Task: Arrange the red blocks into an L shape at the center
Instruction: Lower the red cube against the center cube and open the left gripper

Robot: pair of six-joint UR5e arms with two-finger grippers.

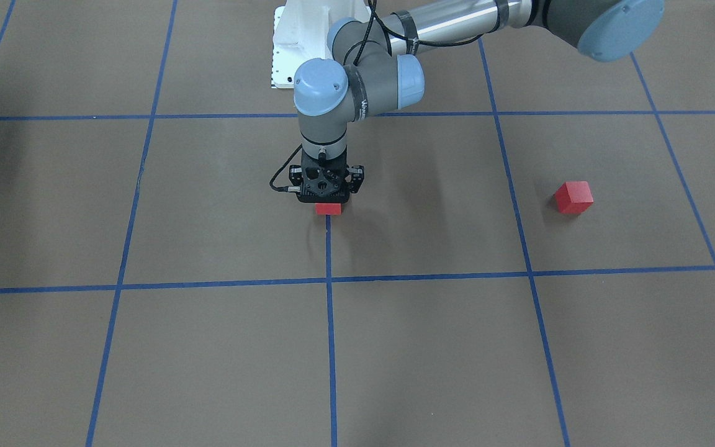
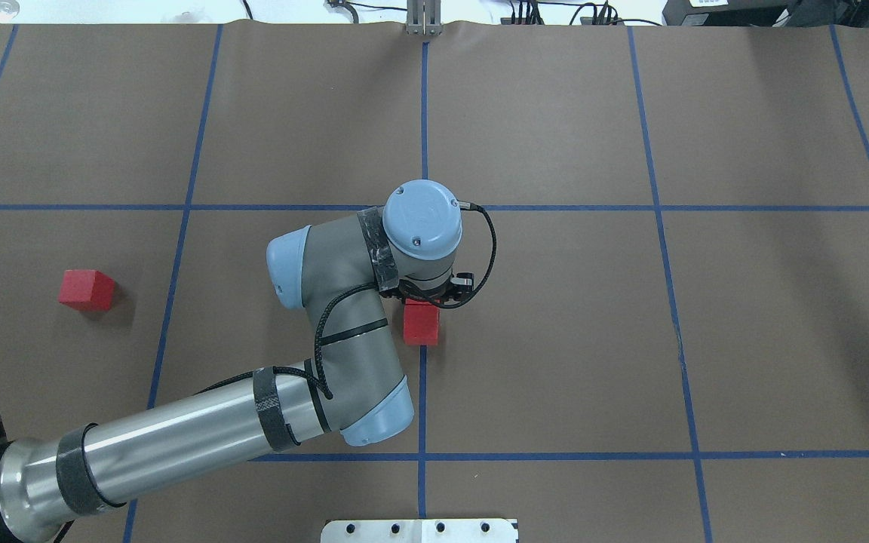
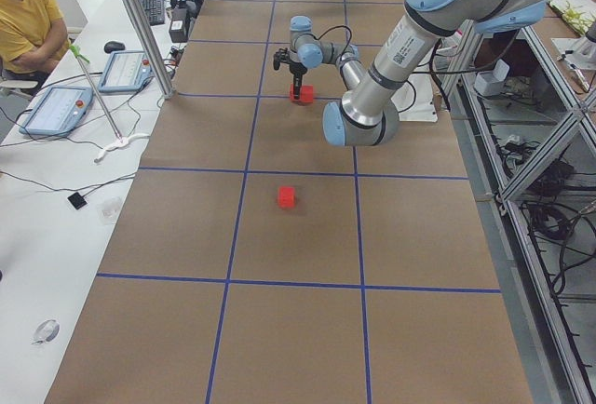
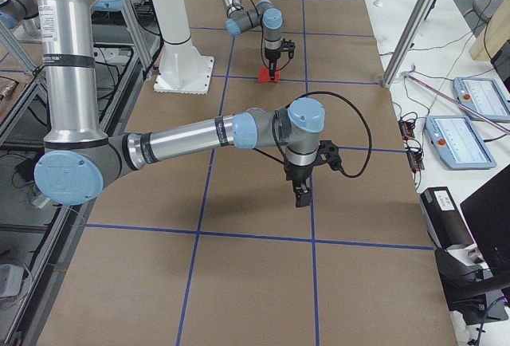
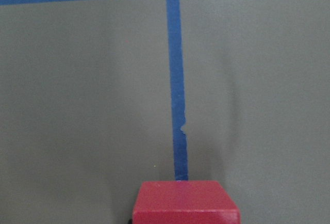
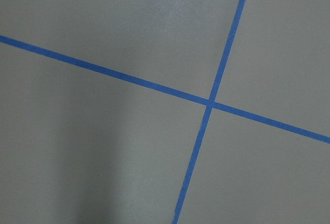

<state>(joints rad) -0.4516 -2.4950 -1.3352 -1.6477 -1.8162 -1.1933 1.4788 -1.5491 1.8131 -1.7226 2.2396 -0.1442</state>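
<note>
Red blocks (image 1: 328, 208) show at two spots on the brown, blue-taped table (image 2: 781, 339). The centre block (image 2: 421, 324) sits at the centre (image 2: 449, 369) of the table, on the blue tape line (image 2: 422, 392) that runs from the robot's edge to the far edge. In the left wrist view that line leads straight up to the block's face. The left gripper (image 1: 327, 197) points straight down directly over it (its black body hides the fingers from the front camera) and seems to straddle the block. Whether the fingers press on it or stand spread cannot be told. The stray block (image 2: 86, 290) lies alone, well apart, between the centre and the table's left end, turned slightly askew to the grid. The right gripper (image 4: 301, 196) hangs fingers-down above the table toward its right end, close to a tape crossing (image 6: 210, 102). It shows only in the side view, empty, and whether it is open or closed cannot be told either. A person in a yellow top (image 3: 23, 13) sits at the side desk beyond the far edge.
</note>
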